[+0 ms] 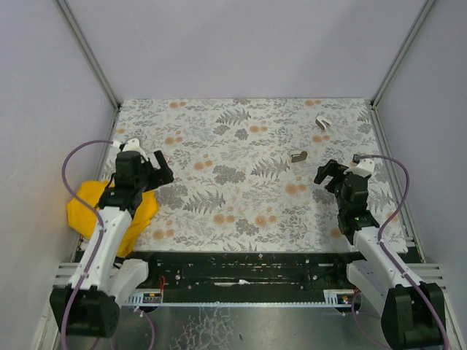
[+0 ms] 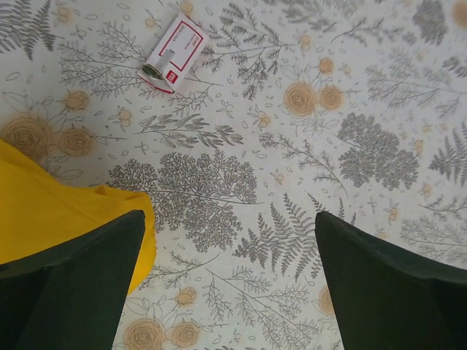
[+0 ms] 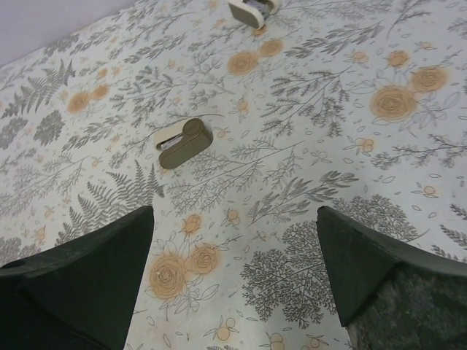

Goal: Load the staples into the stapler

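Note:
The staples (image 2: 174, 52), a small pink-and-white carton with a grey tray end showing, lie flat on the floral mat ahead of my left gripper (image 2: 230, 219). That gripper is open and holds nothing. In the top view the left gripper (image 1: 162, 169) hovers at the mat's left side. The stapler (image 1: 298, 155), small and brown-beige, lies right of centre; the right wrist view shows the stapler (image 3: 184, 142) ahead and to the left of my right gripper (image 3: 235, 211). The right gripper (image 1: 326, 173) is open and empty, just right of the stapler.
A yellow cloth (image 1: 109, 208) lies at the mat's left edge under the left arm, and the cloth (image 2: 44, 211) shows beside the left finger. A small white V-shaped piece (image 1: 322, 122) sits at the back right. Grey walls enclose the mat on three sides.

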You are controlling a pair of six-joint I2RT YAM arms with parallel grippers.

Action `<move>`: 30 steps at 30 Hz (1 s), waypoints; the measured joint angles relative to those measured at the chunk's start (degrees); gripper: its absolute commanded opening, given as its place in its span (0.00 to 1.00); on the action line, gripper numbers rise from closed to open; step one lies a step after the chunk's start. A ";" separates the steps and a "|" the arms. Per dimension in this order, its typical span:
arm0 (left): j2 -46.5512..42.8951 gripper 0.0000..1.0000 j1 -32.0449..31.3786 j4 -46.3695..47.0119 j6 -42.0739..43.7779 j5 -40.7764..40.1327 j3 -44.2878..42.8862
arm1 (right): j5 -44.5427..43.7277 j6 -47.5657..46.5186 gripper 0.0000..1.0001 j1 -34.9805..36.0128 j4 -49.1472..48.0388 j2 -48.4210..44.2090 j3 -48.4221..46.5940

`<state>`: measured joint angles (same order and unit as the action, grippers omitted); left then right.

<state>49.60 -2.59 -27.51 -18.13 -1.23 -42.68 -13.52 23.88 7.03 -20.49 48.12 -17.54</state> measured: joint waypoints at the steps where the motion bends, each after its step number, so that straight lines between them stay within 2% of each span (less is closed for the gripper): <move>1: 2.64 1.00 0.00 -0.04 0.44 0.50 -0.83 | 0.90 -0.15 0.99 0.00 0.13 0.42 -0.22; 7: 20.65 0.99 0.31 0.70 1.92 1.51 -8.70 | 5.33 -1.27 0.99 0.00 0.11 3.39 -1.18; 9: 26.38 0.96 1.62 1.79 1.29 2.80 -10.95 | 6.69 -1.64 0.99 0.00 0.13 3.67 -1.25; 12: 32.79 0.84 5.38 4.04 -1.60 5.16 -12.48 | 8.11 -1.92 0.99 0.00 -0.04 3.63 -1.25; 17: 35.26 0.58 9.64 8.85 -8.00 5.07 -10.49 | 10.03 -2.27 0.99 0.00 -0.96 3.63 -1.25; 27: 37.73 0.36 14.58 16.94 -16.59 6.12 -7.61 | 11.37 -2.32 0.99 0.00 -2.05 4.68 -1.36; 30: 39.89 0.35 16.13 18.93 -17.99 7.56 -6.60 | 11.72 -2.32 0.99 0.00 -2.08 4.68 -1.51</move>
<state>89.49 13.54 -8.58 -36.12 6.33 -49.28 -1.80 21.56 7.03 -22.57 52.80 -19.05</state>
